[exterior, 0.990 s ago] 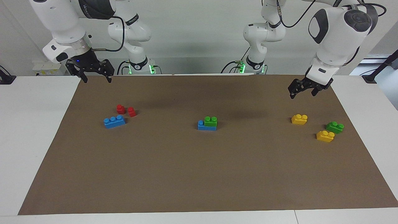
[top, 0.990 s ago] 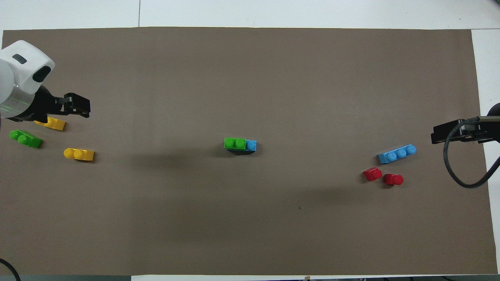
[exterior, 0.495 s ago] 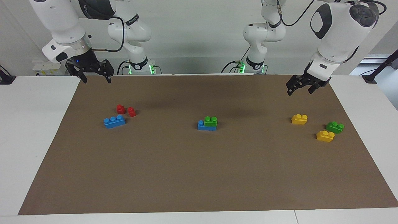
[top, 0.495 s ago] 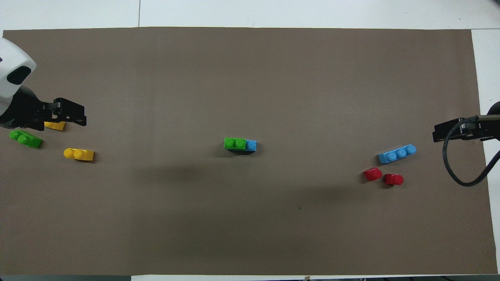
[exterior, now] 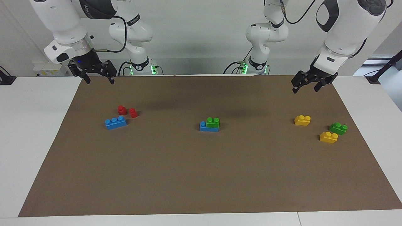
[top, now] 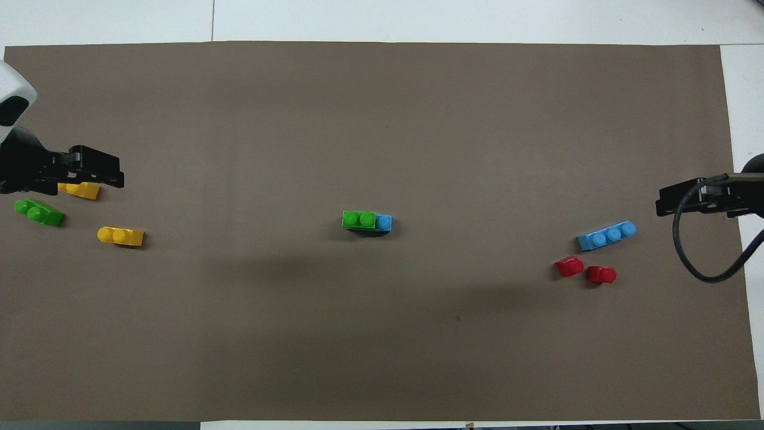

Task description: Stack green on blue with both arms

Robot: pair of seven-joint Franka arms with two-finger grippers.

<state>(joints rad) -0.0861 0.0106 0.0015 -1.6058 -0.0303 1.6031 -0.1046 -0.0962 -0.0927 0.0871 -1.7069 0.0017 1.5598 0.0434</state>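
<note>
At the centre of the facing view a green brick [exterior: 213, 122] is seated on a blue brick [exterior: 204, 126], covering two of its studs and leaving one stud bare at the end toward the right arm, so the stack is judged to be made. A second blue brick [exterior: 116, 122] lies in the left middle of that view, just beside two small red pieces [exterior: 127, 111], and a second green brick [exterior: 338, 128] lies at the right, between two yellow bricks [exterior: 302, 120] and close to the lower one. The left gripper [exterior: 307, 86] is held in the air at the upper right of the facing view, over the brown mat [exterior: 201, 175] above the yellow bricks, with its fingers spread and nothing between them. The right gripper [exterior: 97, 78] is held at the upper left, over the mat's corner, likewise released and empty. The step in hand is judged to be a withdrawal to rest; it is best done by keeping both grippers high and away from the centre, so that the finished stack is not brushed. If a second pair were wanted, the loose green brick should be gripped across its short sides and lowered squarely onto the studs.
</note>
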